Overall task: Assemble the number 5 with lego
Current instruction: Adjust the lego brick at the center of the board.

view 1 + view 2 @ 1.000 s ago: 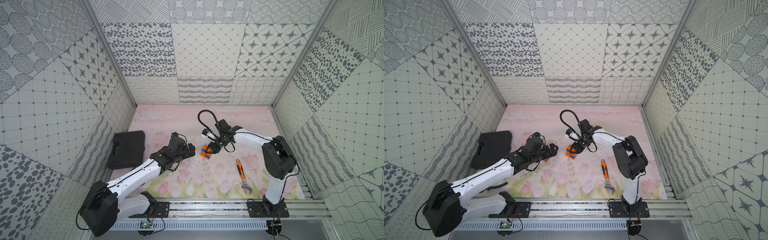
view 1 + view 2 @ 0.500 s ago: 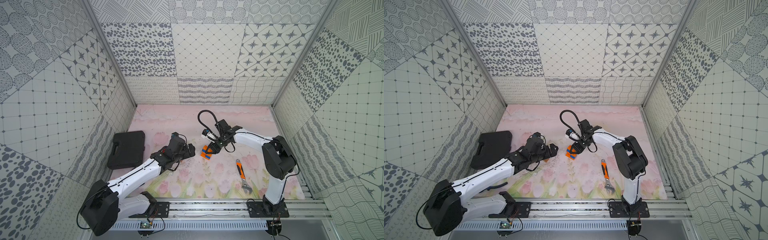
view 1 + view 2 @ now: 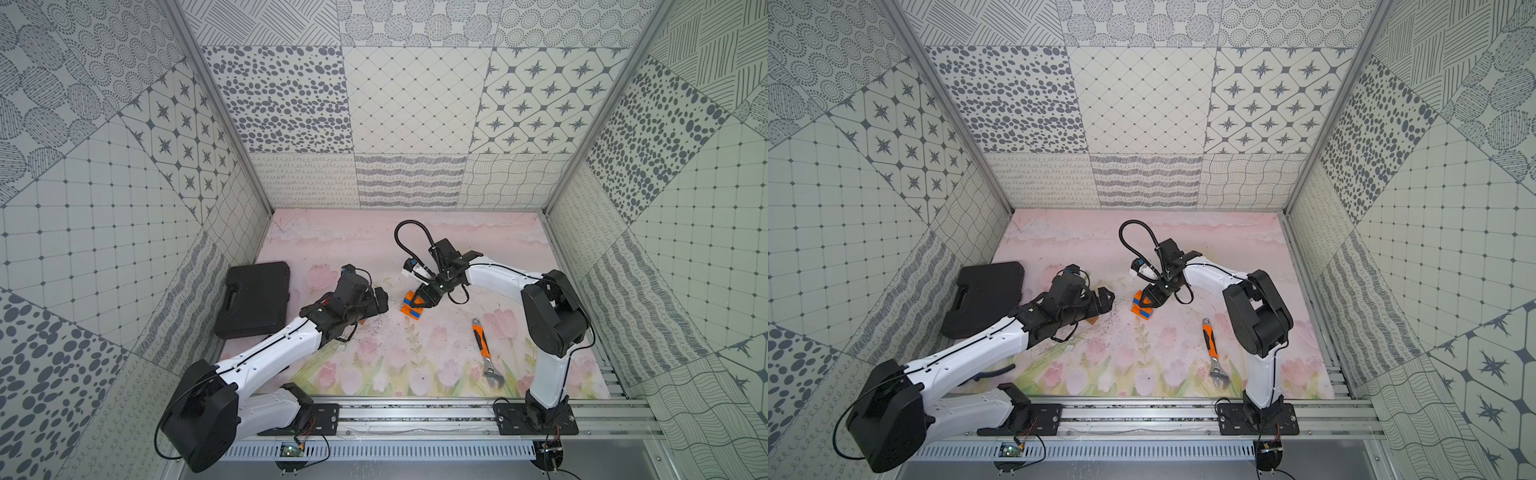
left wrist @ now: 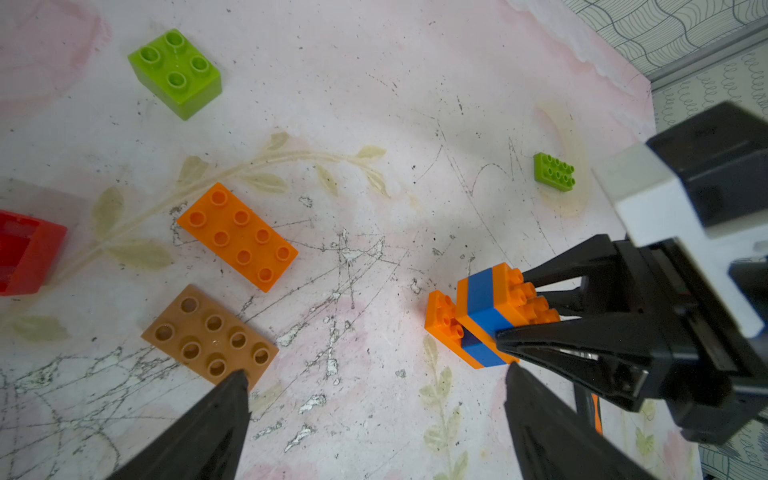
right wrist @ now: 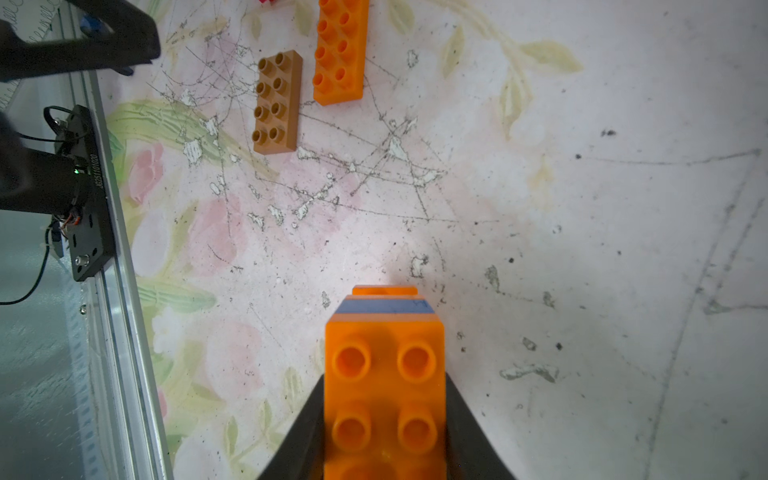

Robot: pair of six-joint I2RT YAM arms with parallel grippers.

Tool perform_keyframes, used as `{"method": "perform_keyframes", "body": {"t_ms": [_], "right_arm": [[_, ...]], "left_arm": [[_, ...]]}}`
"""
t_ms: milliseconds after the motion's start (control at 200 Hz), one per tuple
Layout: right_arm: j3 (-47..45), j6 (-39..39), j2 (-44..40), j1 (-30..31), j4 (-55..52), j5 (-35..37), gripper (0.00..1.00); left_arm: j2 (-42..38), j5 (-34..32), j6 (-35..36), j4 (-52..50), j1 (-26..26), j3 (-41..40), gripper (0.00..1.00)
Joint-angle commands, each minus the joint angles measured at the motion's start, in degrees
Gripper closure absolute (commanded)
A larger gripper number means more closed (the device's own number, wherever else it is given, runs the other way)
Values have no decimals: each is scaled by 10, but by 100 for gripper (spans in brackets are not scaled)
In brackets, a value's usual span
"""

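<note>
I work on a pink flowered mat (image 3: 415,365), matte and much scratched, and I take the orange-and-blue stack (image 4: 484,320) as my landmark for every place. Well away from the stack, toward my left arm's side, lies a black moulded case (image 3: 255,297), hard and ribbed. On the other side of the stack, nearer my right arm's base, lies a wrench (image 3: 484,351) with an orange handle and a steel head.

My right gripper (image 4: 528,309) is clamped on the stack's top orange brick, one finger on each long side, I judge to press it home or to steady the pile. The stack is glossy plastic: orange, blue, orange layers, studs on top, with a lower orange step jutting from its foot on the far side from my right gripper.

My left gripper (image 4: 376,380) stands wide and holds nothing, hovering just beside the stack, likely waiting to fetch the next piece.

Near the stack, on my left gripper's side, lie the loose bricks: an oblong orange brick (image 4: 237,237) with eight studs, a brown oblong brick (image 4: 210,336) just beside it, farther off a red brick (image 4: 25,253) with its hollow side showing, and a square lime green brick (image 4: 176,70). Beyond the stack sits a small green brick (image 4: 555,171).
</note>
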Motion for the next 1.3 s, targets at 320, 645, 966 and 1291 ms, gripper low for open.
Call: {"method": "perform_keyframes", "body": {"t_ms": [320,645,966,1291], "right_arm": [[43,-22,27,3,-15,-15,65],[78,-70,57,1,-57,-32,66],[163,-124,126,-2,-162,-68,64],[286,-158,208,-8,-261,-56,55]], "left_arm": [[-4,-1,31,13,19,-11,1],[-17,3,35,-8,31,-16,1],[-56,-12,35,-23,34,-40,1],[-57,2,41,-18,34,-41,1]]}}
